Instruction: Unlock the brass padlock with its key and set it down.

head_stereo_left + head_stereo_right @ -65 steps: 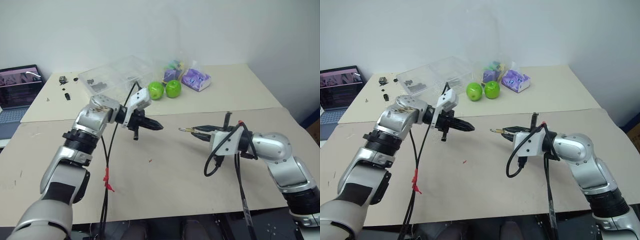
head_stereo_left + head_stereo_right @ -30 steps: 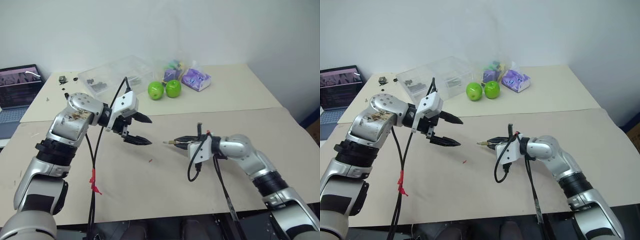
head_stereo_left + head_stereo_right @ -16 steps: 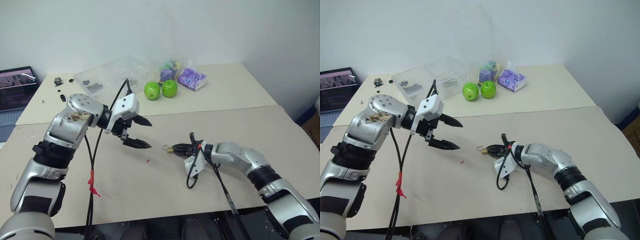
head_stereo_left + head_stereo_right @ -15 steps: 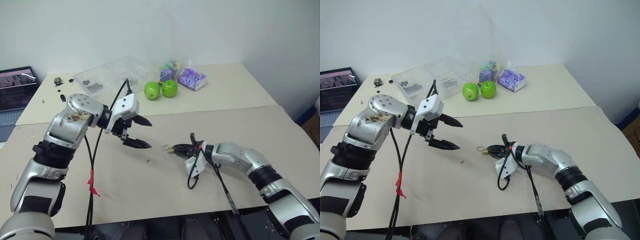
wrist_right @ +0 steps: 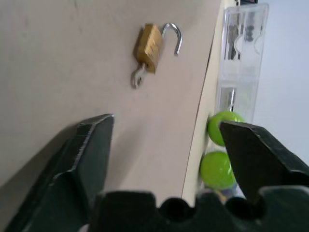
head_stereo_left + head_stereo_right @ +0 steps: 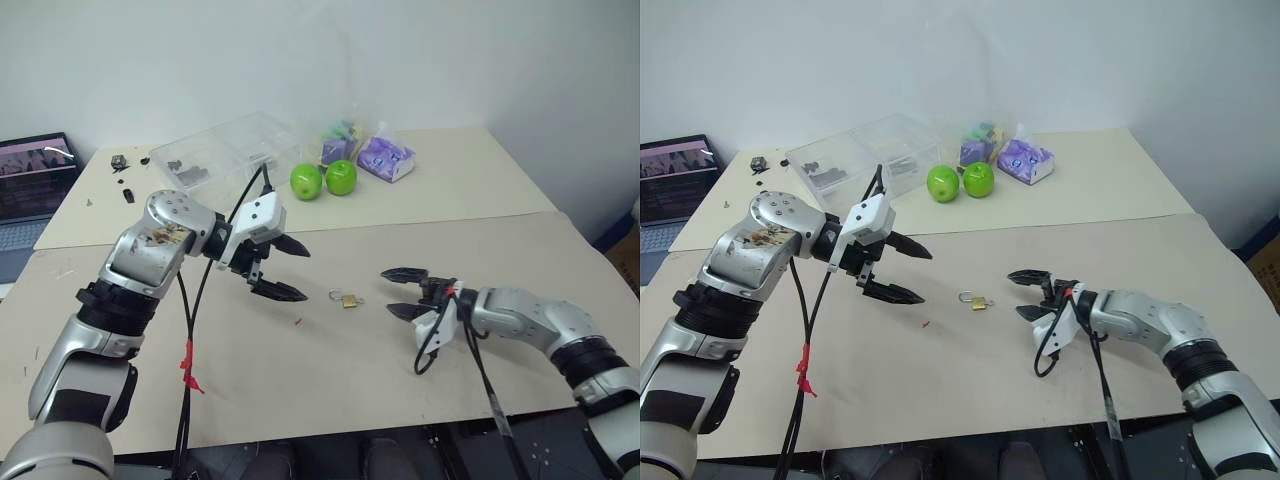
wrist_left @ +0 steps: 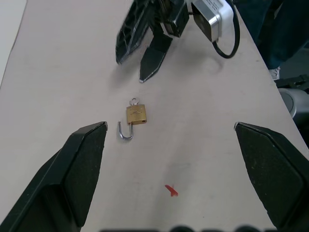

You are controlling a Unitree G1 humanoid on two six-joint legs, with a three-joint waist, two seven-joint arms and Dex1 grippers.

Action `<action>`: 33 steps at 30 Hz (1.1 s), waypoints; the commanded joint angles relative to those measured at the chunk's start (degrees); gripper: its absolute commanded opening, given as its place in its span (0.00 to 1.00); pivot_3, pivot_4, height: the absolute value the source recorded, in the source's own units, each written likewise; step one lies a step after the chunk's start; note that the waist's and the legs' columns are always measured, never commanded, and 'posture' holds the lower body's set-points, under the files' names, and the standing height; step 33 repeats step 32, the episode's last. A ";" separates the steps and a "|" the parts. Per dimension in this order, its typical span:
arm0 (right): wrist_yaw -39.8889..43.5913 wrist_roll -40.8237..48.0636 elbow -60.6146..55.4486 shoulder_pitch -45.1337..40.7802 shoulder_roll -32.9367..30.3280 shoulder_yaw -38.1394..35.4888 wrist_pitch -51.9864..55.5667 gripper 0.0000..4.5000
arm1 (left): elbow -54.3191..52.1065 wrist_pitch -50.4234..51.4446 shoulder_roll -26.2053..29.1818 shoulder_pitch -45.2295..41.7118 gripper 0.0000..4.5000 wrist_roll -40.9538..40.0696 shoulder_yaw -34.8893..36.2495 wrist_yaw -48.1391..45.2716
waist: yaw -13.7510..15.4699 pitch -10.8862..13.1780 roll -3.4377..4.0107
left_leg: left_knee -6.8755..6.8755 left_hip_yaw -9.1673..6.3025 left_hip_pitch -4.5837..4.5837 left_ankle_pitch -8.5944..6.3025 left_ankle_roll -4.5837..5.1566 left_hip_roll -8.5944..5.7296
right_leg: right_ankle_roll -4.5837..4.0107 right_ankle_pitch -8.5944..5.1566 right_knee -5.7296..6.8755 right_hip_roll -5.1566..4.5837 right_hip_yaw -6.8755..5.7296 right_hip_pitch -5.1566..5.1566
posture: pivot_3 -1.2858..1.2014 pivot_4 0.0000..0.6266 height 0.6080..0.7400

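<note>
The brass padlock (image 6: 349, 300) lies flat on the tan table (image 6: 300, 380) between my two grippers. Its silvery shackle (image 7: 125, 133) is swung open, and the key (image 7: 133, 102) sticks out of its bottom end. My left gripper (image 6: 300, 273) hovers to the left of it, open and empty. To the lock's right, my right gripper (image 6: 388, 291) is low over the table, open and clear of the lock. The right wrist view has the padlock (image 5: 148, 42) beyond that gripper's spread fingers.
Two green apples (image 6: 325, 180), a clear plastic box (image 6: 225, 152) and purple packets (image 6: 386, 157) are at the back of the table. A laptop (image 6: 35, 190) is at the far left. A small red fleck (image 6: 298, 322) lies near the lock.
My right gripper opened, let go of the padlock and drew back to the right. The padlock now lies on the table. The left gripper stayed where it was.
</note>
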 commanded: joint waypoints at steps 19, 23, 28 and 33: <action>49.43 92.00 -47.59 11.40 -10.89 -23.06 89.12 0.99 | -5.56 -8.48 -2.00 12.20 1.00 -4.27 11.46 10.05 | 1.77 0.02 0.07 | 0.23 0.24 -0.14 -0.46 0.72 0.93 | -0.21 0.13 -0.11 0.36 0.11 -0.04 | 0.52 0.24 1.00; 49.47 87.83 -44.47 12.56 -9.72 -24.11 87.98 0.99 | -5.51 -8.22 -0.22 14.64 1.00 -3.44 13.71 13.42 | 2.09 0.02 0.07 | 0.23 0.30 -0.13 -0.47 0.70 0.92 | -0.22 0.16 -0.14 0.33 0.13 -0.03 | 0.52 0.24 1.00; 52.41 82.19 -38.67 13.16 -8.47 -23.61 84.83 0.99 | -7.33 -8.04 -0.01 16.99 1.00 -3.87 15.38 16.67 | 2.46 0.02 0.07 | 0.23 0.35 -0.14 -0.53 0.59 0.92 | -0.23 0.17 -0.17 0.33 0.14 -0.04 | 0.52 0.24 1.00; 53.29 78.99 -35.69 11.78 -6.60 -23.69 83.58 0.99 | -7.61 -10.08 1.04 18.36 1.00 -1.62 14.33 17.90 | 2.51 0.02 0.07 | 0.20 0.40 -0.14 -0.54 0.55 0.92 | -0.23 0.17 -0.19 0.34 0.18 -0.08 | 0.52 0.24 1.00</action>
